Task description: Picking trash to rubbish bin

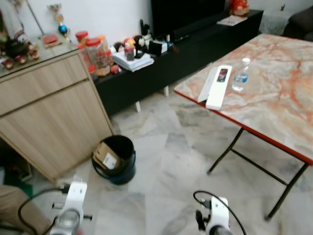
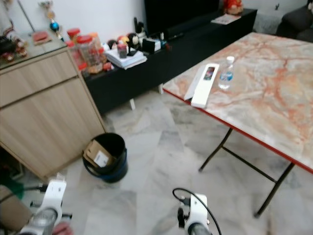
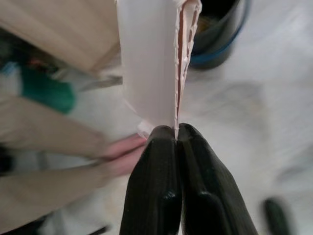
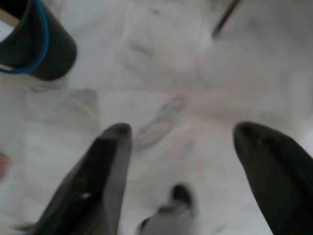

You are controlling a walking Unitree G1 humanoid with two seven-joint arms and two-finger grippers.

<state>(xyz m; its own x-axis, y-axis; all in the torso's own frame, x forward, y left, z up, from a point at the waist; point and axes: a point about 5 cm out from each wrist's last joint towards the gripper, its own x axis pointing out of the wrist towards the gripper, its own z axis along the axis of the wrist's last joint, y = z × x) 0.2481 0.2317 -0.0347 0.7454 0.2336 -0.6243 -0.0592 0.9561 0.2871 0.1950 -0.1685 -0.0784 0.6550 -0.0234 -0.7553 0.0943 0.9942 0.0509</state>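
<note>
White card (image 3: 149, 58) sits pinched in my left gripper's (image 3: 177, 134) fingers, its long axis pointing toward the bin (image 1: 115, 159) just ahead; right gripper's (image 4: 183, 147) fingers spread, idle.

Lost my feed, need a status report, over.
Left gripper shut on white card. Right gripper open, over bare floor. Black bin ahead by cabinet, cardboard inside. Person's feet near left gripper.

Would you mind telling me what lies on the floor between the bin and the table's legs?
Nothing: in the left eye view, bare marble floor runs from the bin to the table's legs.
</note>
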